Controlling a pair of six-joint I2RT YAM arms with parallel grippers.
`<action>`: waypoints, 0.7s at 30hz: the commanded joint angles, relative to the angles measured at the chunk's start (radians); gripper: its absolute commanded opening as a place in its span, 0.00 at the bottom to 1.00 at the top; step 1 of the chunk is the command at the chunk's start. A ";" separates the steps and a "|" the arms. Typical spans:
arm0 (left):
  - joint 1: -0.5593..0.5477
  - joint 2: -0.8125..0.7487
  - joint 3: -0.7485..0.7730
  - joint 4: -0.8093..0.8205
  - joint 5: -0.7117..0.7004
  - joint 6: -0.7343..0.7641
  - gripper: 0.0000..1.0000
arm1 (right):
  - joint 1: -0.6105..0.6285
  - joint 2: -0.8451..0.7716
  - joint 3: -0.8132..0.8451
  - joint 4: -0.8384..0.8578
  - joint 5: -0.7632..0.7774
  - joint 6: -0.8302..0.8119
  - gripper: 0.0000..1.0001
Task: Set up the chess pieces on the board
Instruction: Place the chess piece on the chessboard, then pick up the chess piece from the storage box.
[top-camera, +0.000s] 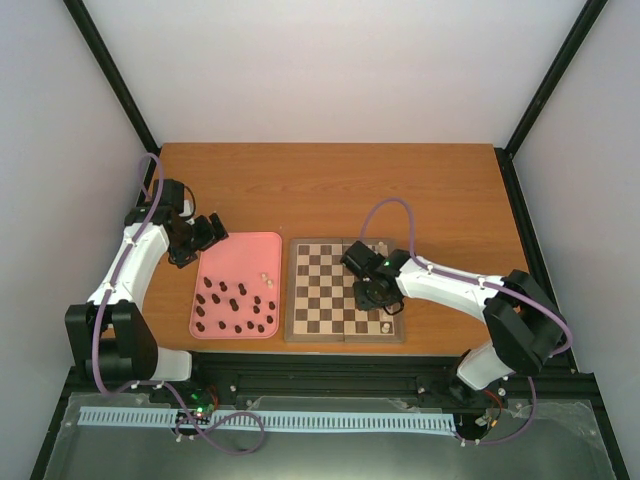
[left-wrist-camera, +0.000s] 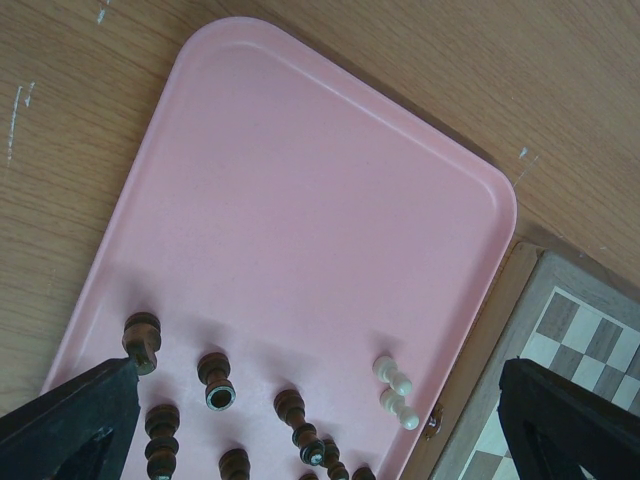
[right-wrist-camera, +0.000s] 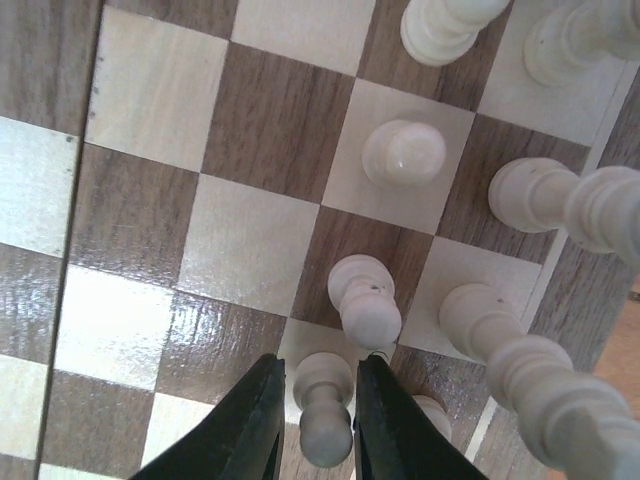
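The board (top-camera: 318, 290) lies right of the pink tray (top-camera: 240, 250). My right gripper (right-wrist-camera: 318, 400) is low over the board's right side, also in the top view (top-camera: 372, 292), opening at a cream-white pawn (right-wrist-camera: 325, 405) standing on a light square. Other white pieces (right-wrist-camera: 404, 152) stand in rows beside it. My left gripper (left-wrist-camera: 320, 430) is open and empty above the tray's far part, also in the top view (top-camera: 205, 232). Two white pawns (left-wrist-camera: 395, 385) lie on the tray near its board-side rim. Several dark pieces (left-wrist-camera: 215, 380) lie on the tray.
The tray's far half (left-wrist-camera: 300, 180) is bare pink. Bare wooden table (top-camera: 330, 185) lies behind the tray and board. Black frame posts (top-camera: 110, 75) rise at the back corners. White pieces stand along the board's right edge (top-camera: 387, 325).
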 joint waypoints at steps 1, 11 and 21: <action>-0.002 -0.002 0.001 0.011 -0.003 0.017 1.00 | -0.004 -0.039 0.067 -0.033 0.002 -0.020 0.23; -0.002 -0.016 -0.007 0.017 0.000 0.010 1.00 | 0.061 -0.039 0.262 -0.121 0.005 -0.079 0.35; -0.002 -0.029 -0.011 0.021 0.014 0.001 1.00 | 0.111 0.296 0.619 -0.040 -0.196 -0.242 0.42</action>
